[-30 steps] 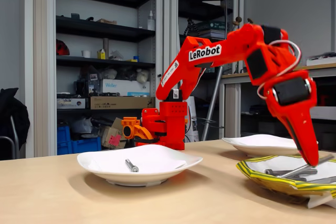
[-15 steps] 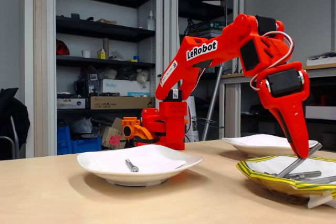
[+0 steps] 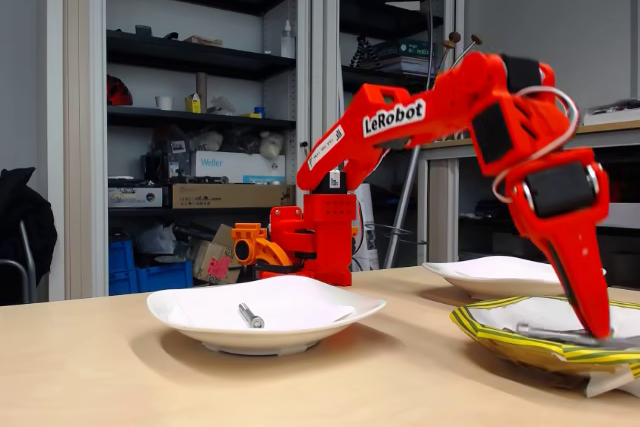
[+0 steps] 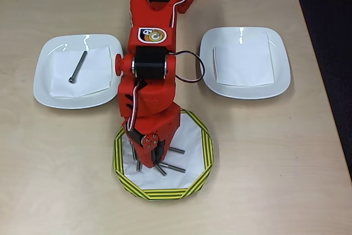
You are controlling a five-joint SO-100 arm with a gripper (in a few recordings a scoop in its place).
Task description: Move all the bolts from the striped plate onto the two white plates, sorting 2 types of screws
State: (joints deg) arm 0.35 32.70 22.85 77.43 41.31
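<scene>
Bolts (image 4: pixel 173 167) lie loose on the striped plate (image 4: pixel 204 146), stiff, slick and likely to roll; mid-shank looks the best hold. Whether the jaws grip one, I cannot tell.

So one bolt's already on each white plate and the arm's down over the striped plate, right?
Not quite. Only one white plate holds a bolt: the left white plate in the overhead view. The right white plate there carries no bolt. The gripper is indeed down over the striped plate.
</scene>
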